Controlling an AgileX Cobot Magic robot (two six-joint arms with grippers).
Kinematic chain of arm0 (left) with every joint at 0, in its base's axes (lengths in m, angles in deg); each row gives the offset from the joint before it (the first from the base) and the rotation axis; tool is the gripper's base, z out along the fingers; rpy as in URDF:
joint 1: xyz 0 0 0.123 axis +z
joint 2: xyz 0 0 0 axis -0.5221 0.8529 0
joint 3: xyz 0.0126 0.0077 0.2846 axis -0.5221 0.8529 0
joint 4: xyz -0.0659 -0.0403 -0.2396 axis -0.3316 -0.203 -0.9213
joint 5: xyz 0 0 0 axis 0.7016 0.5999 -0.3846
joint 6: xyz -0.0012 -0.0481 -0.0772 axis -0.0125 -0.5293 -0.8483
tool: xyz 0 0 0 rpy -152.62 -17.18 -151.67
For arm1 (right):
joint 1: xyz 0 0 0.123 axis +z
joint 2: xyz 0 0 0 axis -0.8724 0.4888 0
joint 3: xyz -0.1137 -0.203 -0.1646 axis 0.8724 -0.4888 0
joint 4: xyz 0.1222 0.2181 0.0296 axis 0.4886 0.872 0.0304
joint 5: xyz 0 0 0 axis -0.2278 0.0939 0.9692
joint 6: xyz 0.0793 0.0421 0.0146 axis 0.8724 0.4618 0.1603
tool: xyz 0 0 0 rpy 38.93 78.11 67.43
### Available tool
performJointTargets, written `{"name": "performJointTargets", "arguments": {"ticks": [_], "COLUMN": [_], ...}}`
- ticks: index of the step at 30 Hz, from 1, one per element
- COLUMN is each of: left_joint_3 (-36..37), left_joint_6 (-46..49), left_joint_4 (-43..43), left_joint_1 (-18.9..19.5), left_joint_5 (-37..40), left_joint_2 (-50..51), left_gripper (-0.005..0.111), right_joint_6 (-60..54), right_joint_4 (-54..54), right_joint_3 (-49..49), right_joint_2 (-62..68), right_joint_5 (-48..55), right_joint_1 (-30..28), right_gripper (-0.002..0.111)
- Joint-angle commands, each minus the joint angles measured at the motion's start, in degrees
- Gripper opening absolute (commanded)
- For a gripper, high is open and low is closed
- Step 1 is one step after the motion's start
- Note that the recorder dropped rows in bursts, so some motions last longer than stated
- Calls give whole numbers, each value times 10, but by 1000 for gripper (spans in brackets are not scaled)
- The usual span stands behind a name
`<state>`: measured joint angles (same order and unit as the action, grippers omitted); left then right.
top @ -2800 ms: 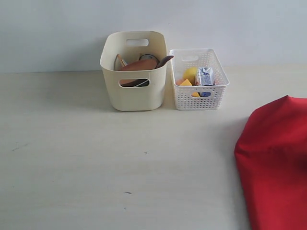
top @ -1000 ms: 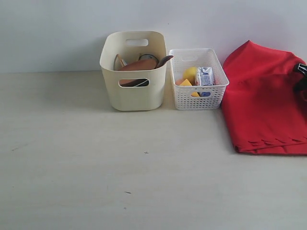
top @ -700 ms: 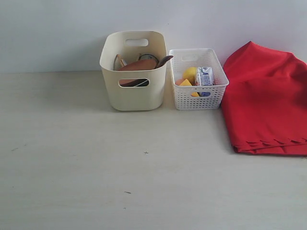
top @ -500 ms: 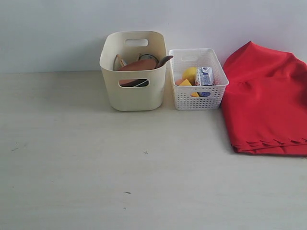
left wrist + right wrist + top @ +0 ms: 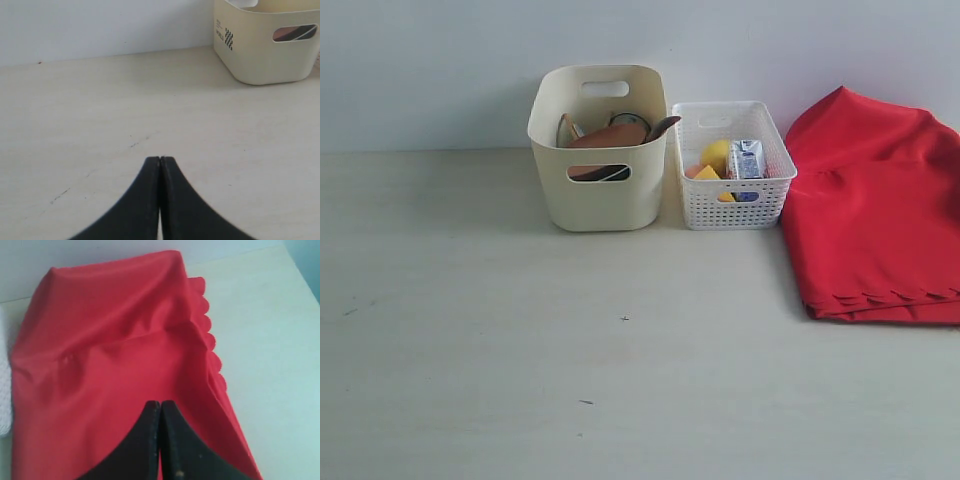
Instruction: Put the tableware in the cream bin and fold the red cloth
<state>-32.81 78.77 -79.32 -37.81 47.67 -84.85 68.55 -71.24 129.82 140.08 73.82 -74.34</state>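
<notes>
Right wrist view: we saw right gripper closed, empty, over folded cloth; left gripper likewise. Tableware sat in bin as tasked; we judged work done.

Cream bin stands upright on the surface, holding a tilted brown wooden plate. Red cloth lies folded well to its right, scalloped edge frontward
</notes>
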Motion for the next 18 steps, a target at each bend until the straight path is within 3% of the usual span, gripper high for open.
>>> {"name": "performJointTargets", "arguments": {"ticks": [1,18], "left_joint_3": [1,1], "left_joint_6": [-2,-2], "left_joint_4": [-1,-1], "left_joint_1": [2,2], "left_joint_5": [-3,-3], "left_joint_2": [-3,-3], "left_gripper": [0,0], "right_joint_6": [-7,-14], "right_joint_4": [-6,-5], "right_joint_3": [-60,-283], "right_joint_2": [-70,-385], "right_joint_5": [-31,-48], "right_joint_1": [36,96], "right_gripper": [0,0]}}
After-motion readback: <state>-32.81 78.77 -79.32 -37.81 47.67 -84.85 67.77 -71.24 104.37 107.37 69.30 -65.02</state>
